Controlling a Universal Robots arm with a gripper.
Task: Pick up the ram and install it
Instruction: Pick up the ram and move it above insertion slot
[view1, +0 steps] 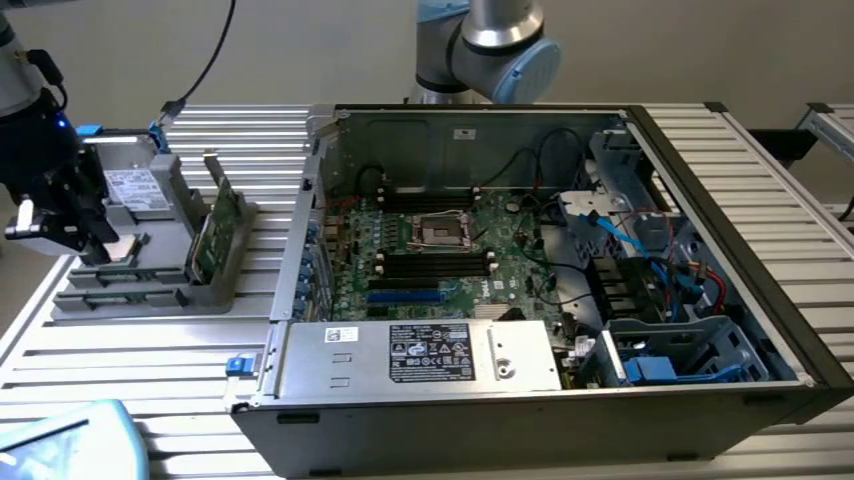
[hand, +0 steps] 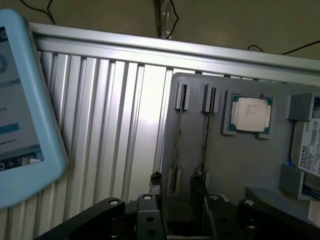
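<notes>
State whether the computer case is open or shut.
Open: the computer case has no panel over its upward side, and the motherboard lies exposed inside.

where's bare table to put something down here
Bare table slats lie between the tablet and the grey tray, and past the tray's far end beside the computer case. Crowded: the tray, with the gripper over it, and the cabled inside of the case.

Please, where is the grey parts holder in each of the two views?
Exterior view: the grey holder stands at the exterior view's left of the computer case.
Wrist view: the grey holder lies just beyond the gripper.
Shared landmark: the light blue tablet.
</notes>
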